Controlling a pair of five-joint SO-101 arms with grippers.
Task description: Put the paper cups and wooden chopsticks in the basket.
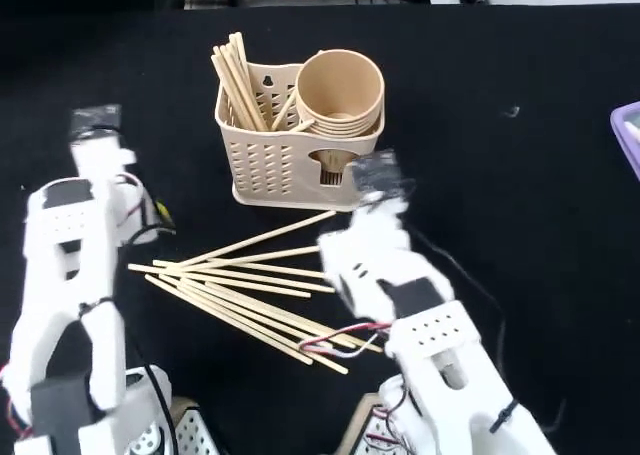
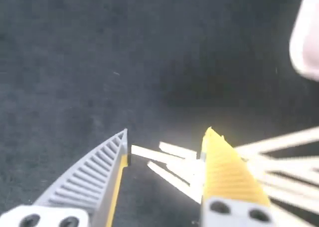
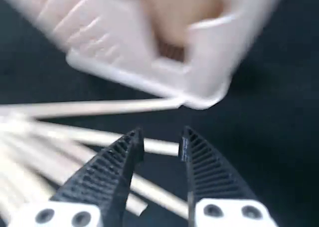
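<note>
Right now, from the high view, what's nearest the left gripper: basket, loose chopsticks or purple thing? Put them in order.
1. loose chopsticks, on the table, tips by the left gripper.
2. basket, farther back, mid-table.
3. purple thing, at the far right edge.

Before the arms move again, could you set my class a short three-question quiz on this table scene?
1. True or false: the paper cups sit stacked inside the basket.
2. Where do the loose chopsticks lie? A. inside the top cup. B. on the table, outside the basket. C. clamped in a gripper.
3. What does the right gripper hold?

Key: 1 true. 2 B. 3 nothing; its jaws stand apart and empty above the chopsticks.
</note>
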